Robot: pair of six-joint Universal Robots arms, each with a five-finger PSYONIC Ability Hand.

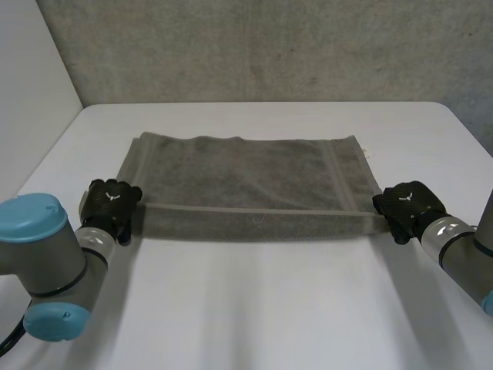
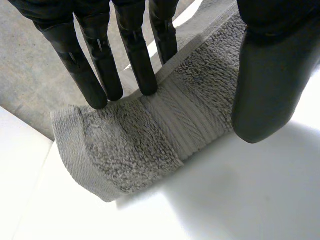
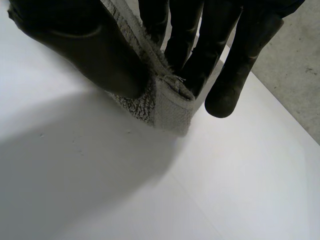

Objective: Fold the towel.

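Low: left robot hand (image 1: 112, 200), right robot hand (image 1: 407, 204) pinch towel (image 1: 246, 181) (corners).

The grey rectangular terry towel (image 1: 246, 173) is one plain mid-grey all over, crossed near its short end by a paler flat-woven band (image 2: 177, 120) with fine ribbed lines, and a similar pale strip (image 1: 231, 209) runs along its edge nearest the tabletop's front. The smooth flat tabletop (image 1: 254, 308) is plain white, and the rough wall (image 1: 269, 46) beyond its far edge is mottled grey. The black machine left hand (image 1: 112, 202) and black machine right hand (image 1: 408, 204) end grey arms, the left arm with a light-blue round cap (image 1: 35, 220).
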